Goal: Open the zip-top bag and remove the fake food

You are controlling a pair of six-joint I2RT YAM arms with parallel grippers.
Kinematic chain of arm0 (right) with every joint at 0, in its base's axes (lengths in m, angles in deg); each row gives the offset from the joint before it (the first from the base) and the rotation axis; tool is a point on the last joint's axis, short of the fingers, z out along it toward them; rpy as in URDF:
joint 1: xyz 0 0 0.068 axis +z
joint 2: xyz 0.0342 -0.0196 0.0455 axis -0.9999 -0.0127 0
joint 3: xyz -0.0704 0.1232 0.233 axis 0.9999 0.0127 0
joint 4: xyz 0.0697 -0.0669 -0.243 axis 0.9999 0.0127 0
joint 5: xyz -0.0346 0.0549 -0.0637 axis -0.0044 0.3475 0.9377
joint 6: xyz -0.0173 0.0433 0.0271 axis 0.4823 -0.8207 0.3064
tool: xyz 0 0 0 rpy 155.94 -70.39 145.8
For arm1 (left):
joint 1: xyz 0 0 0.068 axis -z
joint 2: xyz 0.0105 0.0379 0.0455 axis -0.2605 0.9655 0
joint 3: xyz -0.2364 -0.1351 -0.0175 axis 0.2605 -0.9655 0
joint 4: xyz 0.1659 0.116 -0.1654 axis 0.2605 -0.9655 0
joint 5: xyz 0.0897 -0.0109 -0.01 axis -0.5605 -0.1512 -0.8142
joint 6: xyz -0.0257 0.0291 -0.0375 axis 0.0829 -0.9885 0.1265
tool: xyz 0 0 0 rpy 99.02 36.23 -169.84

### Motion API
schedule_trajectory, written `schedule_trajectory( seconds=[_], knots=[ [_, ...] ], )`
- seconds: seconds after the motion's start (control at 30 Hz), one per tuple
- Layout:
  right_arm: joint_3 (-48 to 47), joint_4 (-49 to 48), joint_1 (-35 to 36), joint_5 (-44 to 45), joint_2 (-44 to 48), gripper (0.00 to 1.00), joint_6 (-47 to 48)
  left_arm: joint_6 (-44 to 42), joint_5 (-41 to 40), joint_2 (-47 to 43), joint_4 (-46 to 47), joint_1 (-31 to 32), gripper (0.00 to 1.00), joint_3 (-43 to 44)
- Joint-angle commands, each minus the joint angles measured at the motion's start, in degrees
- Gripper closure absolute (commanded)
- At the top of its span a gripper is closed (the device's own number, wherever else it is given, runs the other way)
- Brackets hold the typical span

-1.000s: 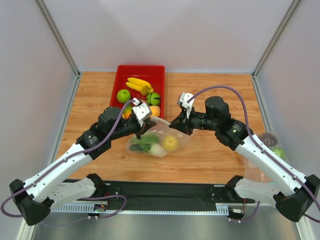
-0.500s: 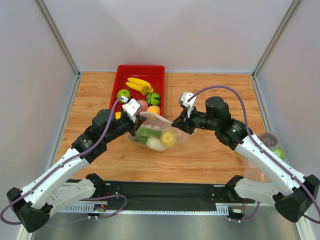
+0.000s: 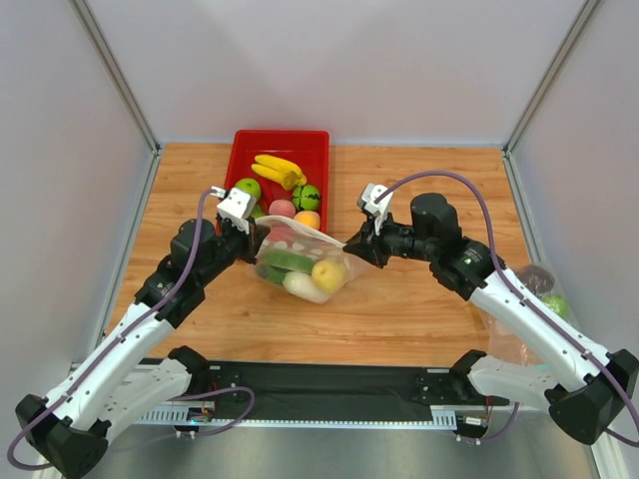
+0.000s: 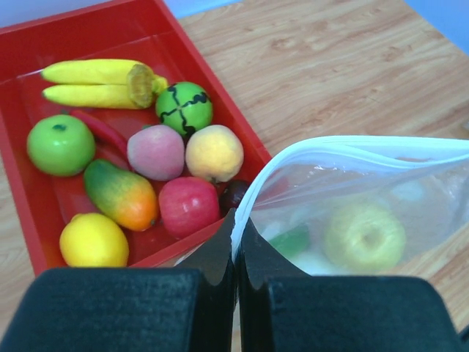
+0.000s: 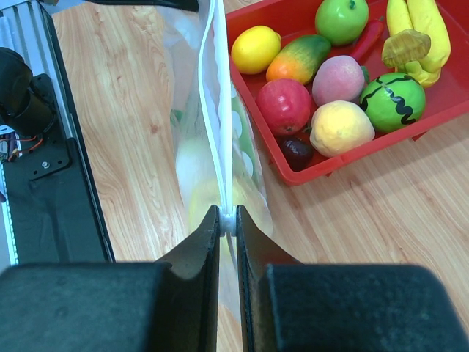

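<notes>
The zip-top bag (image 3: pixel 300 261) hangs stretched between my two grippers above the table. Through the plastic I see the fake food: a dark green cucumber (image 3: pixel 288 261), a white vegetable (image 3: pixel 303 286) and a pale yellow fruit (image 3: pixel 328 274). My left gripper (image 3: pixel 256 242) is shut on the bag's left top corner (image 4: pixel 253 198), its tips (image 4: pixel 236 224) pinching the white zip strip. My right gripper (image 3: pixel 349 249) is shut on the white zip end (image 5: pixel 228 220). The yellow fruit (image 4: pixel 365 236) shows behind the film. The bag's white lips (image 5: pixel 211 110) look slightly parted.
A red tray (image 3: pixel 240 160) behind the bag holds bananas (image 3: pixel 280 170), a green apple (image 3: pixel 247 188), a striped green ball (image 3: pixel 307 196) and other toy fruit. Another clear bag (image 3: pixel 539 289) with purple and green pieces lies at the table's right edge, beside the right arm.
My left gripper has moved left and back toward the tray, pulling the bag's corner with it. The bag is drawn wider. The right gripper has stayed nearly still.
</notes>
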Motion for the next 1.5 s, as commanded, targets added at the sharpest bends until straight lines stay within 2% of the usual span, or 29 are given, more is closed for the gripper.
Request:
schedule_trajectory(
  seconds=[0.0, 0.33, 0.63, 0.73, 0.77, 0.87, 0.97, 1.1, 1.13, 1.23, 1.33, 1.47],
  knots=[
    [-0.1, 1.3, -1.0, 2.1, 2.1, 1.0, 0.8, 2.8, -7.1, -2.0, -0.4, -3.3, 1.0, -0.4],
    [0.1, 1.8, -1.0, 3.3, 2.9, 1.0, 1.0, 6.8, -7.2, -5.2, -2.1, -10.1, 1.0, -1.8],
    [0.2, 2.1, -1.0, 3.3, 3.0, 1.0, 1.0, 8.4, -7.6, -7.6, -3.0, -13.3, 1.0, -2.8],
    [-0.1, 2.2, -1.0, 2.3, 2.7, 1.0, 1.0, 6.1, -0.5, -7.2, -0.2, -13.3, 1.0, -3.1],
    [-0.2, 2.3, -1.0, 2.1, 2.7, 1.0, 1.0, 5.5, 5.1, -6.7, 0.4, -13.3, 1.0, -2.9],
    [-0.8, 3.0, -1.1, 1.1, 2.3, 1.0, 1.0, 3.9, 14.6, -4.2, 2.2, -13.2, 1.0, -2.1],
    [-1.2, 3.2, -1.1, 0.7, 2.3, 0.99, 0.5, 2.4, 20.3, -1.3, 2.6, -12.0, 1.0, -0.6],
    [-1.9, 3.6, -1.0, -1.6, 3.1, 0.75, -0.2, -0.3, 23.7, 1.2, 2.0, -8.4, 1.0, 1.0],
    [-2.1, 3.8, -1.0, -2.4, 3.4, 0.62, -0.4, -0.8, 24.6, 1.6, 2.1, -7.2, 1.0, 1.1],
    [-2.6, 3.5, -1.0, -2.6, 4.2, 0.49, -1.2, -1.6, 27.1, 1.9, 2.6, -5.6, 1.0, 1.0],
    [-2.5, 2.2, -1.0, -2.4, 4.9, 0.43, -2.5, -1.8, 29.5, 1.9, 3.4, -4.6, 1.0, 0.9],
    [-2.0, -0.2, -1.0, -1.3, 4.1, 0.41, -3.2, -2.2, 31.5, 1.9, 3.4, -4.1, 1.0, 1.0]
  ],
)
